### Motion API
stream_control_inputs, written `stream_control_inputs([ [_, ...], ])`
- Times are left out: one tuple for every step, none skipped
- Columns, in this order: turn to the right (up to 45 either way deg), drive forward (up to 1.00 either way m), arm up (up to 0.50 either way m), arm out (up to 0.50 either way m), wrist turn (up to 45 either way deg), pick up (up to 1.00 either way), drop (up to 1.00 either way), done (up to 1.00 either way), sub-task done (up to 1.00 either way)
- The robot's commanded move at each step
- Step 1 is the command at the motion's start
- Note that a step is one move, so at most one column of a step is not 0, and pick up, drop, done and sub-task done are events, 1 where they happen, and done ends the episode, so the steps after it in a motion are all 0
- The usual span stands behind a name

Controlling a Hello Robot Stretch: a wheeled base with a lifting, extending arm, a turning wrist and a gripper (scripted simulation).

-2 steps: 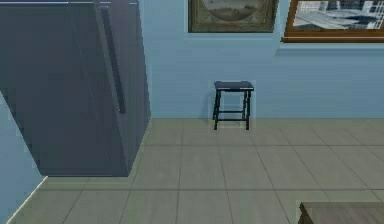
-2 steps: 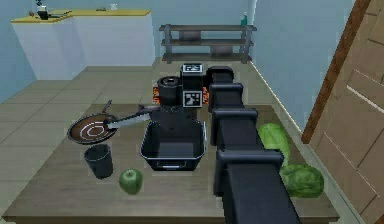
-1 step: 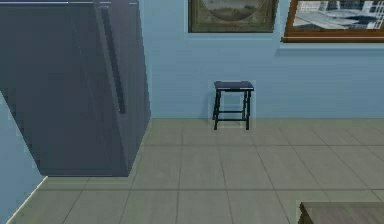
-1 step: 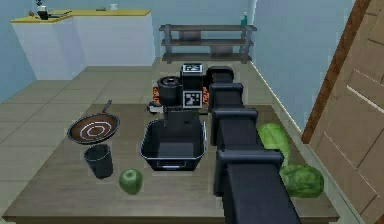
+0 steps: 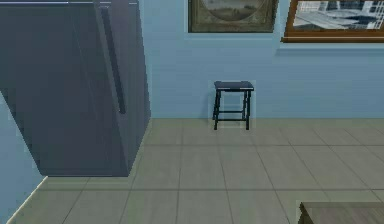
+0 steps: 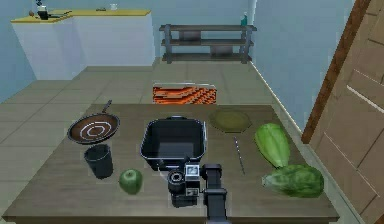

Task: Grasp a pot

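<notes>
Black pot sits pretty much dead centre on the wood table, and the gripper is right at its near rim, w/ the arm coming up from the table's near edge. Imo this is the final approach, i.e. lining up for the grab, not a lift yet, since the pot is flat on the tabletop. Can't tell how the fingers are set or whether they've got hold of anything, bc the pot is directly behind them. Can't tell either if they're touching the rim or just next to it. Next move prob needs the fingers lined up over the pot wall or a handle, then a straight lift. Other stuff is close: green apple just beside the gripper, dark cup a bit further off, and a frying pan behind that. On the other side there's a thin utensil, an olive plate and two lettuces. The apple is the one I'd watch, a sideways nudge could roll it. Beyond the table are an orange striped thing on the floor, a shelf and a counter. Looking ahead there's a fridge and a stool by the wall, none of it in the way.
</notes>
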Motion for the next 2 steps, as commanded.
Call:
stream_control_inputs([
  [0.0,0.00,0.00,0.00,0.0,1.00,0.00,0.00,0.00],
  [0.0,0.00,0.10,0.00,0.0,0.00,0.00,0.00,0.00],
])
